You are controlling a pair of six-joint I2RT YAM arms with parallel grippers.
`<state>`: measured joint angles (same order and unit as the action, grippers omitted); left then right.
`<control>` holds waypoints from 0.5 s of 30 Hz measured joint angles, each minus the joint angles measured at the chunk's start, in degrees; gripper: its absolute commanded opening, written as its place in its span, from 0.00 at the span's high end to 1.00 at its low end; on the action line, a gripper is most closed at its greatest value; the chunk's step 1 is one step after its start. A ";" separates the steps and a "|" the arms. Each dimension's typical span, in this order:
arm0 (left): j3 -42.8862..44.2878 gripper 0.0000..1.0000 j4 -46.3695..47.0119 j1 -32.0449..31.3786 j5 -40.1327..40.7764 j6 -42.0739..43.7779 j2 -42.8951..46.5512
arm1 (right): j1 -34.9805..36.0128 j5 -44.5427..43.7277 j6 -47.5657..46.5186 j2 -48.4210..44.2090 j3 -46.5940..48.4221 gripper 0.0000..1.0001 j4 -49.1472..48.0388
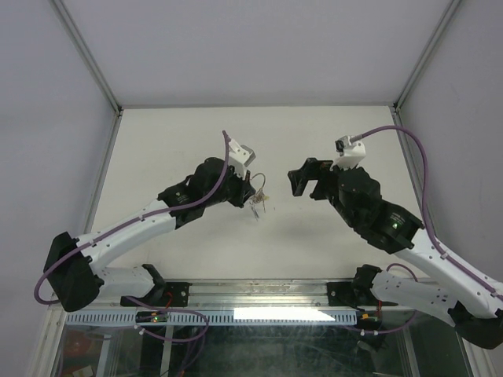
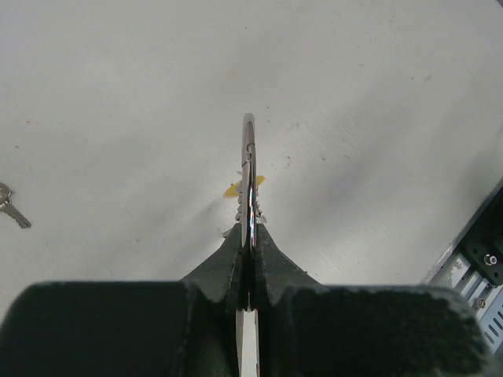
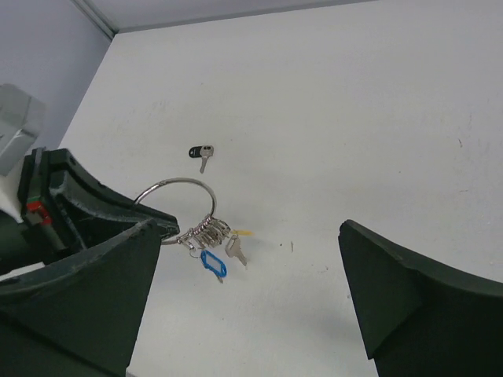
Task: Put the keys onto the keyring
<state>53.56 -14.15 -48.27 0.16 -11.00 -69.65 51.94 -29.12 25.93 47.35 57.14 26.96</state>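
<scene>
My left gripper [image 1: 248, 194] is shut on the keyring [image 3: 177, 206], a thin silver wire ring held above the table. The left wrist view shows the keyring [image 2: 248, 177] edge-on, rising from the closed left gripper [image 2: 250, 242]. A bunch of small silver clasps [image 3: 208, 231] hangs at the ring's lower side. Below it dangle a blue tag [image 3: 213, 263] and one silver key [image 3: 236, 250]. A yellow tag [image 3: 244, 232] pokes out beside the bunch, and I cannot tell how it is attached. My right gripper [image 3: 247, 298] is open and holds nothing. It sits a short way right of the ring.
A small black-headed key [image 3: 202, 153] lies loose on the white table [image 1: 330, 141] beyond the ring. The same loose key [image 2: 9, 206] shows at the left edge of the left wrist view. Grey walls enclose the table, and a metal rail [image 1: 259, 294] runs along the near edge.
</scene>
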 measured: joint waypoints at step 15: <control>7.69 1.00 4.55 -7.02 -5.25 -3.06 -21.40 | 0.00 2.95 -13.99 -15.41 -4.98 0.01 -8.68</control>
<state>61.25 -9.61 -55.29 -5.08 -14.06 -91.05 51.94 -26.17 11.94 31.94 52.16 18.28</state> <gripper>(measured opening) 0.012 0.991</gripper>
